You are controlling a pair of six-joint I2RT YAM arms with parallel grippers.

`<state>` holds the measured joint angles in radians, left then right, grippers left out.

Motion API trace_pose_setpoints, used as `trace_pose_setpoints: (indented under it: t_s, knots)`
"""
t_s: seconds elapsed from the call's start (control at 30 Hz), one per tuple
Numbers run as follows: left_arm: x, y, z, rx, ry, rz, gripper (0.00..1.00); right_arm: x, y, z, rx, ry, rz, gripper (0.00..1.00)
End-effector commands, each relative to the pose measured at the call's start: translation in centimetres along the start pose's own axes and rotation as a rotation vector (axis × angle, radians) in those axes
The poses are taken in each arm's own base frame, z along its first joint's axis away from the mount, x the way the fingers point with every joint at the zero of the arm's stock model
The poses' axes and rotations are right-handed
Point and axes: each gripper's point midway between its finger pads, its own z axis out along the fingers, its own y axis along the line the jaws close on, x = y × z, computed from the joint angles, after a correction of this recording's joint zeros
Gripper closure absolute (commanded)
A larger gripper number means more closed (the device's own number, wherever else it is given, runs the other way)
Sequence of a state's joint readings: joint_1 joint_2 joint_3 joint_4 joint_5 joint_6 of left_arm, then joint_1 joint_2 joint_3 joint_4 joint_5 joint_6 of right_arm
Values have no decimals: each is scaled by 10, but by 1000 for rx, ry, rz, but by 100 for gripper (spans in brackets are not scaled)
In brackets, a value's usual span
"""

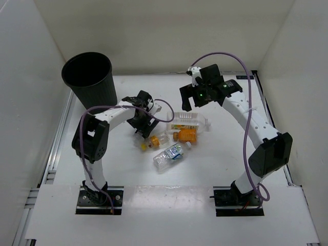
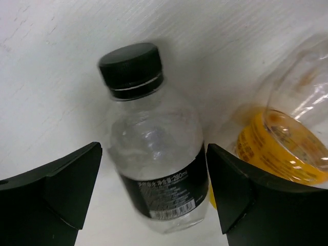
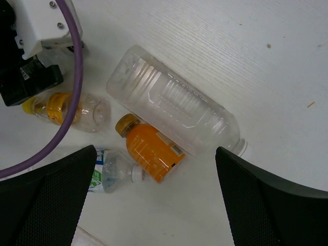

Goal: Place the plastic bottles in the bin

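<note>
My left gripper (image 1: 142, 123) is low over the table, open, with its jaws on either side of the black-capped bottle (image 2: 148, 154). That bottle lies on the table; the right finger (image 2: 230, 189) is at its label and the left finger stands apart. The yellow-capped bottle (image 2: 287, 148) lies just to its right. My right gripper (image 1: 190, 98) is open and empty, raised above the large square bottle (image 3: 174, 113), the orange-filled bottle (image 3: 151, 148) and the blue-green-labelled bottle (image 3: 110, 174). The black bin (image 1: 88, 78) stands at the back left.
The bottles lie bunched mid-table: large one (image 1: 190, 120), orange (image 1: 185, 135), yellow-capped (image 1: 154, 142), blue-green (image 1: 169, 155). White walls close in the table on three sides. A purple cable (image 3: 77, 92) from the left arm crosses the right wrist view.
</note>
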<state>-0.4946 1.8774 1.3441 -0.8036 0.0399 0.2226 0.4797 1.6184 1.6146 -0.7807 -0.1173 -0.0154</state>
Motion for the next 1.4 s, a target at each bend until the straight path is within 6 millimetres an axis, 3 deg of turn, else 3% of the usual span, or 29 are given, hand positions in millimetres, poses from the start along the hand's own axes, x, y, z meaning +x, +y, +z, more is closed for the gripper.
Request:
trace_pose_setpoints:
  t_s: [0.0, 0.1, 0.13, 0.2, 0.23, 0.27, 0.3, 0.4, 0.43, 0.5, 0.53, 0.63, 0.67, 0.73, 0.8, 0.87, 0.9, 0.97, 1.0, 1.07, 1.13, 1.17, 1.23, 1.27, 1.3, 1.37]
  knots:
    - [-16, 5, -2, -23, -37, -4, 8, 4, -5, 5, 22, 14, 6, 0]
    - [-12, 0, 3, 5, -24, 6, 27, 4, -5, 3, 22, -2, 14, 0]
    - [-12, -2, 3, 17, -26, 6, 43, 1, -4, 3, 22, -13, 23, 0]
    - [-14, -3, 0, 25, -38, 7, 60, -2, -3, -3, 22, -36, 30, 0]
    - [-20, -2, -8, 21, -57, 8, 75, 0, -3, 0, 22, -36, 30, 0]
    - [-22, 0, -15, 24, -71, -1, 82, 0, -3, 0, 22, -36, 39, 0]
    - [-34, 7, -28, 12, -109, -18, 89, 1, -3, -2, 22, -37, 39, 0]
    - [-51, 26, -60, -23, -152, -58, 89, -3, -3, -4, 33, -61, 70, 0]
    - [-79, 38, -97, -66, -256, -70, 89, 1, -3, -2, 33, -52, 81, 0]
    - [-102, 61, -143, -163, -360, -90, 89, -3, -2, -4, 32, -75, 91, 0]
    - [-125, 77, -196, -236, -493, -105, 89, -1, -3, -5, 41, -74, 105, 0]
    - [-149, 112, -292, -482, -709, -105, 89, 2, -5, -3, 51, -72, 115, 0]
    - [-154, 125, -335, -580, -830, -118, 89, 6, -4, 1, 63, -52, 112, 0]
    - [-147, 154, -380, -768, -890, -129, 87, 12, -7, 4, 75, -27, 125, 0]
    - [-144, 177, -400, -851, -917, -160, 87, 14, -5, 9, 78, -14, 119, 0]
    - [-133, 212, -419, -924, -924, -224, 87, 16, -6, 14, 95, 5, 115, 0]
    - [-135, 230, -405, -932, -894, -251, 86, 19, -3, 14, 101, 16, 108, 0]
    - [-122, 263, -411, -969, -895, -327, 86, 20, -2, 16, 109, 27, 101, 0]
    - [-121, 276, -398, -962, -875, -349, 86, 16, 3, 15, 100, 18, 90, 0]
    - [-113, 291, -393, -947, -881, -393, 84, 16, 4, 17, 121, 25, 80, 0]
    - [-104, 311, -372, -891, -873, -438, 77, 16, 8, 17, 114, 26, 72, 0]
    - [-95, 320, -367, -875, -867, -452, 68, 16, 10, 17, 118, 26, 65, 0]
    - [-92, 321, -335, -810, -819, -437, 56, 16, 11, 17, 119, 25, 74, 0]
    - [-88, 323, -326, -793, -803, -439, 49, 16, 11, 18, 119, 25, 86, 0]
    - [-83, 322, -317, -786, -778, -433, 34, 19, 9, 17, 132, 33, 87, 0]
    - [-78, 323, -308, -790, -746, -434, 23, 18, 10, 17, 132, 30, 119, 0]
